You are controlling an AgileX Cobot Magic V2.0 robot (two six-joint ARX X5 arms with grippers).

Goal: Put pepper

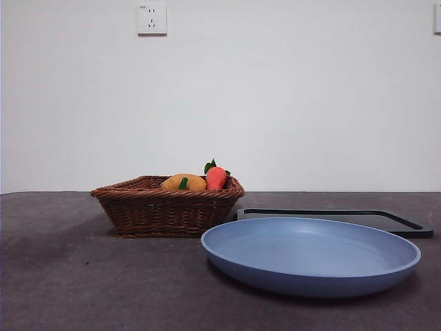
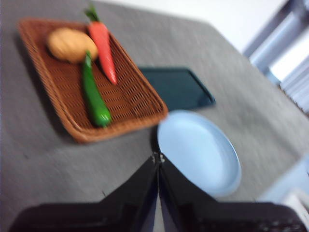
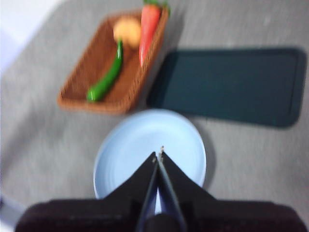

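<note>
1. Two grippers, both high above the table and both idle: left gripper (image 2: pixel 158 157) has its jaws pressed together, holding nothing; right gripper (image 3: pixel 158 153) the same, tips touching, empty.
2. Pepper (image 2: pixel 93 94) lies in the wicker basket (image 2: pixel 72 130), lengthwise, stem end just beside the orange-yellow fruit (image 2: pixel 71 44), with the carrot-like piece (image 2: pixel 102 48) alongside it toward the tray side. Only one end visible from the front view; the basket wall hides the rest.
3. Blue plate (image 1: pixel 310 256) sits empty, just in front of the basket's corner; dark tray (image 3: pixel 231 84) behind the plate. Likely target is the plate, though the task line doesn't say.
4. Judgement: nothing started yet, the step in hand is reach and grasp.
5. Left arm looks the better pick, since the basket is nearer its side; right hangs over the plate.
6. How to do it well:
   - open the jaws before descending;
   - close across the pepper's width, at mid-body, away from the fruit and carrot;
   - glossy skin may slip, so seat the jaws low, near the weave;
   - lift clear of the basket rim before crossing to the plate.
7. Both wrist views are blurred, so fine pose is uncertain.
</note>
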